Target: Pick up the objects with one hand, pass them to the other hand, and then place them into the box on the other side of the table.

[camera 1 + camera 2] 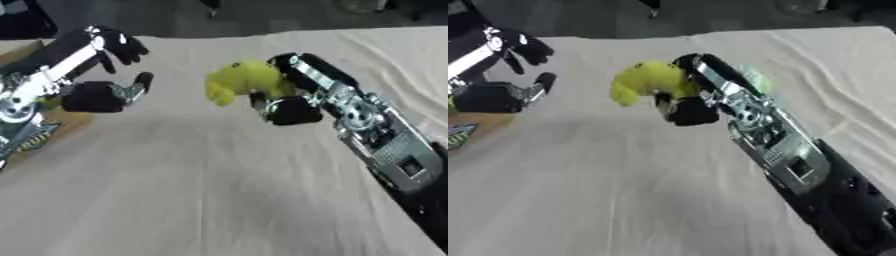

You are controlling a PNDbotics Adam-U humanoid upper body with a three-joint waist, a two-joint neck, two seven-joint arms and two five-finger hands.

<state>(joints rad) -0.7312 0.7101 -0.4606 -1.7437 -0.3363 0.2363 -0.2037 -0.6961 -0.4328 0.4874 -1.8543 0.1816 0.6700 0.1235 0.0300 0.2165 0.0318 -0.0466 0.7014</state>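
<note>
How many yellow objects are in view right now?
1. The yellow object is held in the right hand, above the table middle, facing the open left hand. Others may sit unseen in the box.

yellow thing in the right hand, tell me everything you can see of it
The yellow object is a soft-looking, rounded lump, bright yellow-green, with a stubby curved lobe hanging down at its left end. What it is cannot be made out. It is held above the cream tablecloth, not resting on it. The right hand is curled round its right side, covering that part. The left hand is open a little way to its left, not touching it.
</note>
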